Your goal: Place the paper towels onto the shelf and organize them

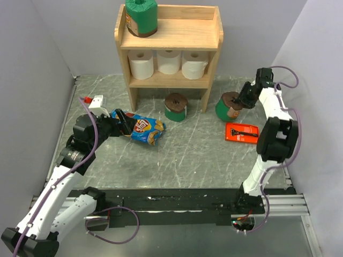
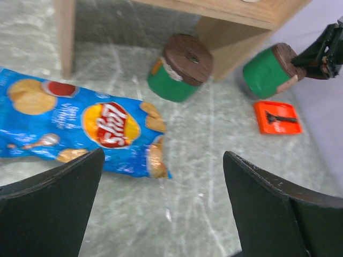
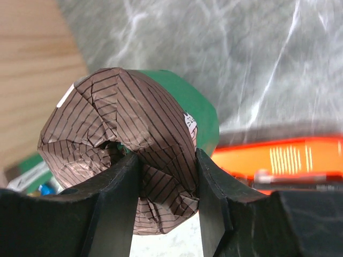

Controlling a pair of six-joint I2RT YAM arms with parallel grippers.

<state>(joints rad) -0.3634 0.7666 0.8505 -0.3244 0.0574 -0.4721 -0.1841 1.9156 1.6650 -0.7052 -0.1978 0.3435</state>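
The light-wood shelf (image 1: 179, 29) holds one green-wrapped paper towel roll (image 1: 142, 17) on its top board and three white rolls (image 1: 169, 61) on the lower tier. Another green roll (image 1: 176, 106) lies on the table by the shelf's right leg. My right gripper (image 3: 166, 182) is shut on the crinkled brown end of a third green roll (image 3: 123, 123), right of the shelf (image 1: 229, 106). My left gripper (image 2: 163, 203) hangs open over bare table, its fingers (image 2: 51, 209) beside the chip bag, nothing between them.
A blue chip bag (image 1: 146, 128) lies left of centre, in front of the shelf. A flat orange razor package (image 1: 242, 132) lies just below the held roll. Grey walls close in both sides.
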